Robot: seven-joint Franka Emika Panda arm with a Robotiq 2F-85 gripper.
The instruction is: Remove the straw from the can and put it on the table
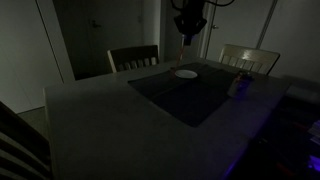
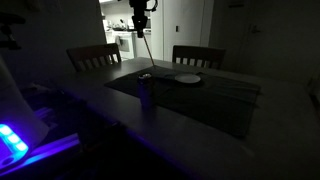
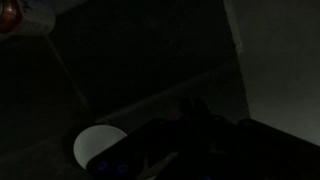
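Note:
The room is very dark. My gripper [image 1: 185, 32] [image 2: 141, 30] is high above the far side of the grey table [image 1: 90, 110] [image 2: 200, 115]. It is shut on the top of the thin reddish straw [image 1: 181, 50] [image 2: 147, 52], which hangs down from it, clear of the can. The small pale can [image 1: 238, 83] [image 2: 145, 90] stands upright at the edge of the dark mat [image 1: 190, 95] [image 2: 215, 95], apart from the straw. In the wrist view the jaws are too dark to make out.
A flat white plate [image 1: 185, 73] [image 2: 188, 78] [image 3: 95, 145] lies on the mat near the far edge. Two slatted chairs [image 1: 133, 58] [image 1: 250, 58] stand behind the table. A blue glow [image 2: 15, 140] shows at the near corner.

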